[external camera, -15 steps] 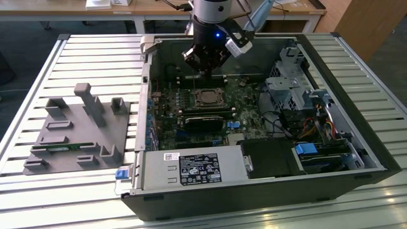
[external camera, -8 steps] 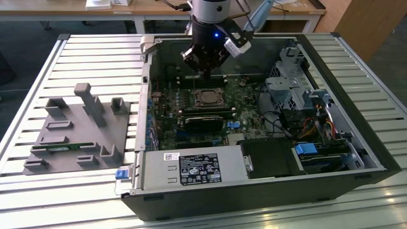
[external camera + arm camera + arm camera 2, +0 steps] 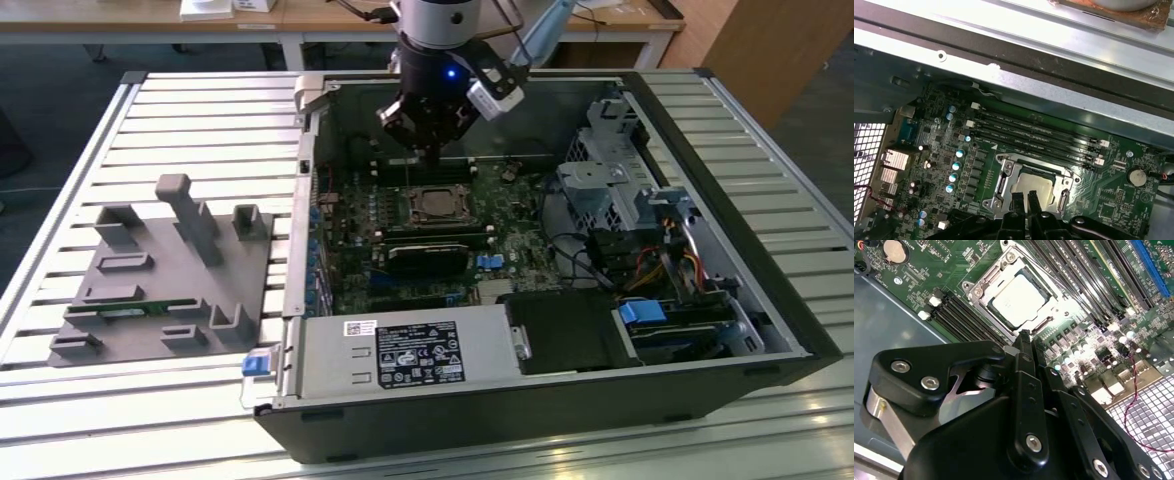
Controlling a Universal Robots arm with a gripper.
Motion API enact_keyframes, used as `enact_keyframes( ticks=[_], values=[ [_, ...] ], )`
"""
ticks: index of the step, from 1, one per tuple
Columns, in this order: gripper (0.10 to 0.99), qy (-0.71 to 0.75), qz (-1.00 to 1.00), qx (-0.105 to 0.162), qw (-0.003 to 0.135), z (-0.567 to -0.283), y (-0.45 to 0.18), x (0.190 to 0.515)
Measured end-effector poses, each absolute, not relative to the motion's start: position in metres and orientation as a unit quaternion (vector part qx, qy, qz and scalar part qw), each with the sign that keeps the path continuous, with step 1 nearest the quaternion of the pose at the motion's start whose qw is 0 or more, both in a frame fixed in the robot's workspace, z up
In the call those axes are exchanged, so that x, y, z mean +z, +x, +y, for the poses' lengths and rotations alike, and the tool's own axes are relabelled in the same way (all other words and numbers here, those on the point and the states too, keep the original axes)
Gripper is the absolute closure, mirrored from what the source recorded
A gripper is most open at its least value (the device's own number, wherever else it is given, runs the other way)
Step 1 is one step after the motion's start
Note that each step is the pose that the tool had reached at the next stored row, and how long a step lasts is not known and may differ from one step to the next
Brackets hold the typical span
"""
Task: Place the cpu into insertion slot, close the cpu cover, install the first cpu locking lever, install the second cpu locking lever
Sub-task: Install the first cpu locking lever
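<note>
In the insertion slot [image 3: 1040, 170], set in the green motherboard [image 3: 400, 240], the cpu [image 3: 1019, 299] lies flat with its dull silver top facing up. The cpu cover [image 3: 985, 280], a thin silver frame, lies down around it, and the chip shows through its square window. In the first wrist view, the long black memory slots [image 3: 1034, 135] run just beside the socket.

The gripper [image 3: 1024, 335] hangs above this part of the board. Its jaws are drawn close together with only a thin slit between them, and they pinch nothing. In both wrist views the tips point at the near edge of the cover. In the exterior view they sit raised above the board, apart from the chip.

The motherboard lies inside an open black computer case [image 3: 534, 420] resting on its side on a slatted metal table [image 3: 200, 110]. On the exterior view's left, right beside the case, a grey fixture block [image 3: 160, 280] with upright posts stands on the same table.
</note>
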State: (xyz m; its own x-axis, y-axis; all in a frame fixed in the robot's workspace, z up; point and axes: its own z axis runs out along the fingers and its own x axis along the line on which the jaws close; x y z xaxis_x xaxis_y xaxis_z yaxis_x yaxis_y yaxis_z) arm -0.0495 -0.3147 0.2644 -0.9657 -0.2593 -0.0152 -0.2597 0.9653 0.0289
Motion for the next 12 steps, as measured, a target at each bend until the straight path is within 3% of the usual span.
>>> enact_keyframes(
  ticks=[12],
  values=[
    [0.91, -0.127, 0.992, 0.015, 0.006, -0.3146, -0.0576, 0.2644]
  ],
)
